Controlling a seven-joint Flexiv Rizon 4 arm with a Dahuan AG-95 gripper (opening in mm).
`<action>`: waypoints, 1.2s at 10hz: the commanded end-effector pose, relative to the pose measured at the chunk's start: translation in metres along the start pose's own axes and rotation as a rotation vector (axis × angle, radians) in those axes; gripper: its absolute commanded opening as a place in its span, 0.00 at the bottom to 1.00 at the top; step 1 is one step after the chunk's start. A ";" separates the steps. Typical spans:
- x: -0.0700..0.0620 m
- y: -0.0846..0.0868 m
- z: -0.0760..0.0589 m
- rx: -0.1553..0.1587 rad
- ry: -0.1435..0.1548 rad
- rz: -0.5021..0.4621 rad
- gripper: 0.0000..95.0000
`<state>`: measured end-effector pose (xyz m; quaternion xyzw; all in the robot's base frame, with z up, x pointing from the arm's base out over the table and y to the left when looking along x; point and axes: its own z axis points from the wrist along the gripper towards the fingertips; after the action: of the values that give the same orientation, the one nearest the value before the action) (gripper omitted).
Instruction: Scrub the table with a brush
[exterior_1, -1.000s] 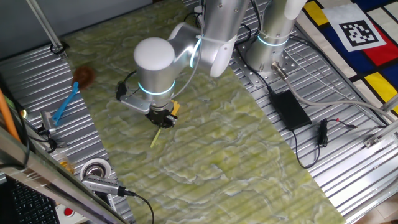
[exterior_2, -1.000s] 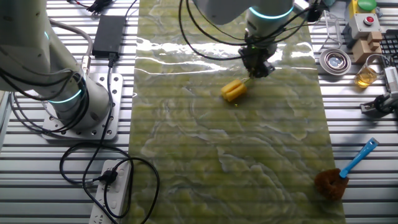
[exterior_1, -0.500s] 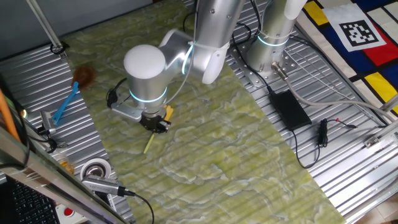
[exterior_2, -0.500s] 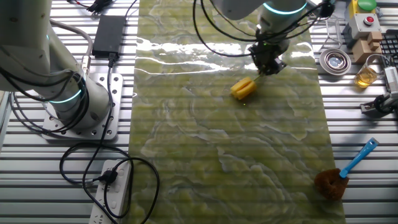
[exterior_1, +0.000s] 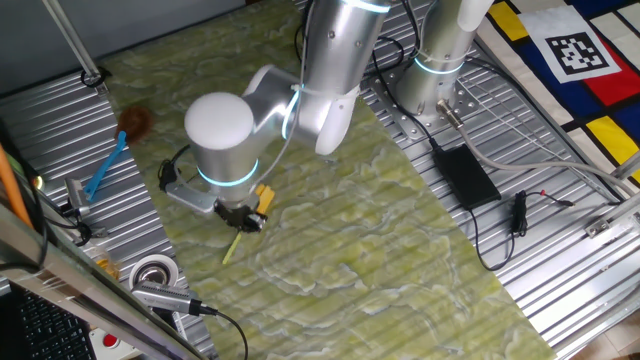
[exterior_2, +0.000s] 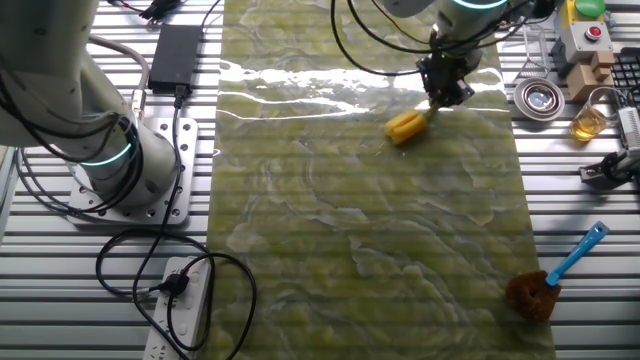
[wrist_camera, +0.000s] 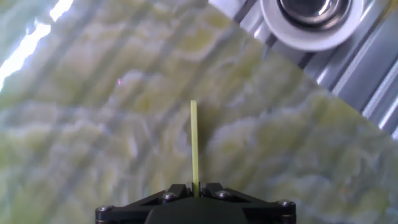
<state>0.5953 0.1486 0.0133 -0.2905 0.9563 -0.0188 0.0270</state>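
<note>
Ribbed grey metal panels (exterior_2: 590, 240) flank both sides of the surface (exterior_2: 370, 250), glare streaks its far end, and a checkered mat (exterior_1: 575, 60) covers the corner floor.

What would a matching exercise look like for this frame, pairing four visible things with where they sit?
Things:
1. yellow brush
2. blue-handled brush
3. black power adapter
4. white-rimmed metal bowl

Places:
A. on the ribbed metal near the robot base
B. on the marbled table, handle held by the gripper
C. at the table's edge, brown head on the green surface
D. on the ribbed metal beside the glass of amber liquid

Pairs: 1-B, 2-C, 3-A, 4-D
</note>
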 end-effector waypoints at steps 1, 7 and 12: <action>-0.009 0.007 -0.003 -0.003 0.015 0.041 0.00; 0.030 0.026 -0.005 -0.021 -0.007 0.067 0.00; 0.082 0.041 -0.009 -0.018 0.001 0.023 0.00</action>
<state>0.5044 0.1350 0.0169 -0.2734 0.9614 -0.0122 0.0301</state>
